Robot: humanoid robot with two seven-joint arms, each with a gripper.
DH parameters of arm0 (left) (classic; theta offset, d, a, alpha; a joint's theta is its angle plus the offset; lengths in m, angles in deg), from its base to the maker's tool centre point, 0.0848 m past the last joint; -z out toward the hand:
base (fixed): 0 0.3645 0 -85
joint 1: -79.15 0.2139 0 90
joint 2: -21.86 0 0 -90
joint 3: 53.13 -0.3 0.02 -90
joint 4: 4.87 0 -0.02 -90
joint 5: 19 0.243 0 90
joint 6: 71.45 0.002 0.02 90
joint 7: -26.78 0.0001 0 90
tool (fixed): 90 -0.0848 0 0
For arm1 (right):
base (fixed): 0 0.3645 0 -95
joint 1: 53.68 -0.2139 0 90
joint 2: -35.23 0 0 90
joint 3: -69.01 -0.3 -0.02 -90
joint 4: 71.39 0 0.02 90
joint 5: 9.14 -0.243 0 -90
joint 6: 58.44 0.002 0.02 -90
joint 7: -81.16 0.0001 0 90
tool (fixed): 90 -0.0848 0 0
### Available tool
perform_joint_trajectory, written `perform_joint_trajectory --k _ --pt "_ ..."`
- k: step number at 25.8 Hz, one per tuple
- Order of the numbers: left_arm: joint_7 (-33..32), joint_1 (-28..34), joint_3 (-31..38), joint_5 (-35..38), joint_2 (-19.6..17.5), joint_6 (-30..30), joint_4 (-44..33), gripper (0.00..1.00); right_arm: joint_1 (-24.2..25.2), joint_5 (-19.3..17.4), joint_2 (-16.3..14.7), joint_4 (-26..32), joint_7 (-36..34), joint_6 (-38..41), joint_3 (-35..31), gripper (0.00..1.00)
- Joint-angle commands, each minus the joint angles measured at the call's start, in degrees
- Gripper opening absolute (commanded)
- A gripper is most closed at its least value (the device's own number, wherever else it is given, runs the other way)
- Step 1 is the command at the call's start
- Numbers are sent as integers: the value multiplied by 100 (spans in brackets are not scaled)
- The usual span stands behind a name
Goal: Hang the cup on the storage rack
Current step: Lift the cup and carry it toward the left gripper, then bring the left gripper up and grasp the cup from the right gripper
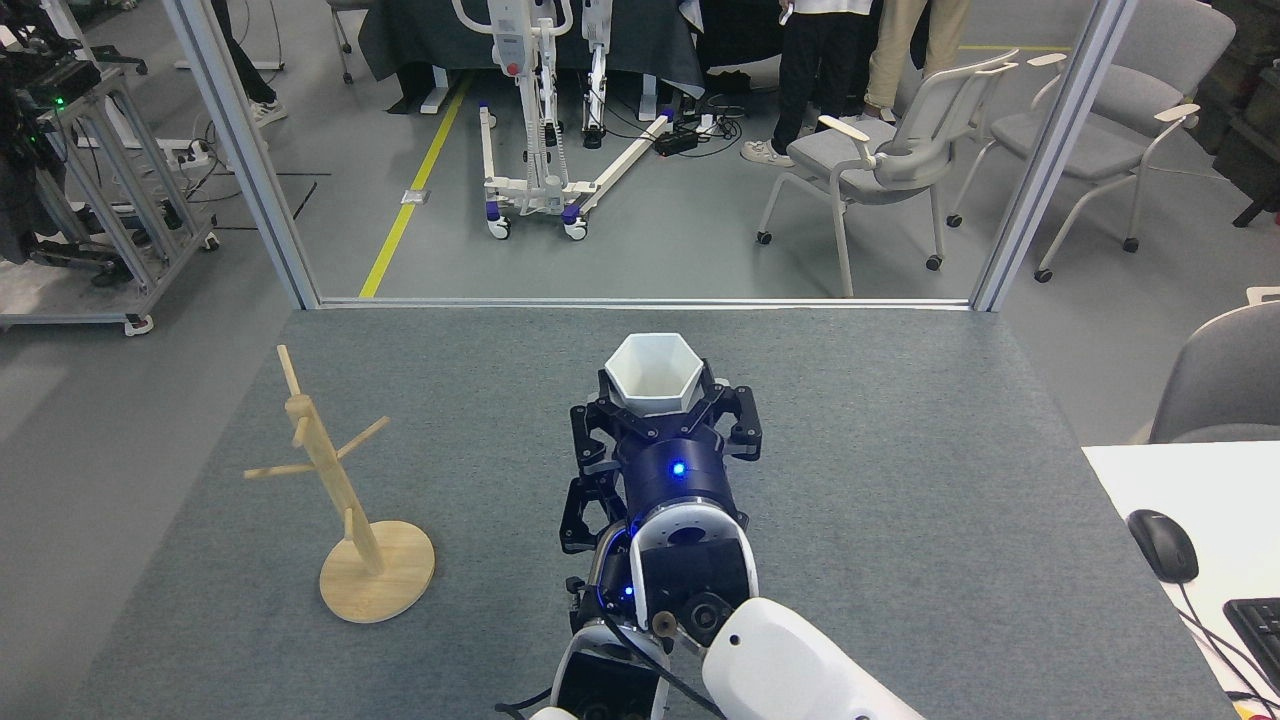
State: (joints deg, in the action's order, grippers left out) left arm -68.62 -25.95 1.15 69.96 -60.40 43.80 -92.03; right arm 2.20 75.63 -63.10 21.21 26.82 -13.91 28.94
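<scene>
The white faceted cup (655, 376) is held upright above the middle of the grey table, its hexagonal rim facing up. My right gripper (660, 410) is shut on its lower body; the side tab is hidden. The light wooden storage rack (322, 466) stands at the left on its round base (395, 580), well apart from the cup, with all its pegs bare. My left gripper (585, 515) sits just under and behind the right wrist. Only one dark finger (575, 510) of it shows, the remainder being covered by the right arm.
A white desk (1120, 480) abuts the table at the right, carrying a black mouse (1162, 545) and a keyboard (1258, 630). Metal frame posts (245, 160) rise at the table's far corners. Chairs (880, 160) and standing people are on the floor beyond.
</scene>
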Motion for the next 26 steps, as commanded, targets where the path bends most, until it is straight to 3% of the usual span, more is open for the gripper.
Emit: perform_joint_trajectory --k 1,17,26 --pt "4 -116 21 -37 0 49 67 99 160 268 148 12 56 -6 61 0" --pt "4 -476 92 -230 0 23 577 99 371 426 526 3 64 -103 166 0" --pt "4 -476 100 -230 0 58 753 99 380 426 508 3 64 -112 166 0"
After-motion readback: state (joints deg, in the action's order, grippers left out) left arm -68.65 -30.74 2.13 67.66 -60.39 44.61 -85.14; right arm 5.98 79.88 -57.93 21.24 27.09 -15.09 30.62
